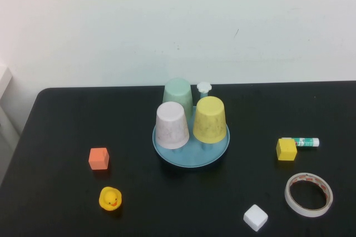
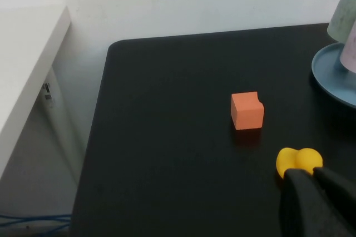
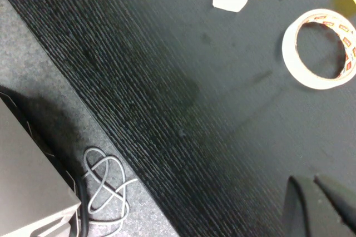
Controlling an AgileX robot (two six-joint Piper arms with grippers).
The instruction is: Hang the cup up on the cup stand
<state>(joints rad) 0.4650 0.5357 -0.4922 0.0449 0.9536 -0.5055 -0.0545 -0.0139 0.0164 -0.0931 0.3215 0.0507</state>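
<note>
Neither arm appears in the high view. Left claw [image 2: 320, 184]: only the dark fingertips show in the left wrist view, pressed close together with nothing between them, held above the surface. Right claw [image 3: 320, 192]: dark fingertips show in the right wrist view, nearly together, nothing gripped, above the surface.

The high camera looks down from the robot's side across the whole black table [image 1: 67, 203] toward the pale wall, taking in the cup stand [image 1: 191, 153] at the middle. The left wrist camera sits low near the left gripper [image 2: 318, 192], facing the table's left end; it shares the orange cube [image 2: 247, 110] and yellow duck [image 2: 298, 161] with the high view. The right wrist camera, by the right gripper [image 3: 321, 203], looks steeply down at the table's near right edge and floor, sharing the tape roll [image 3: 318, 49].
</note>
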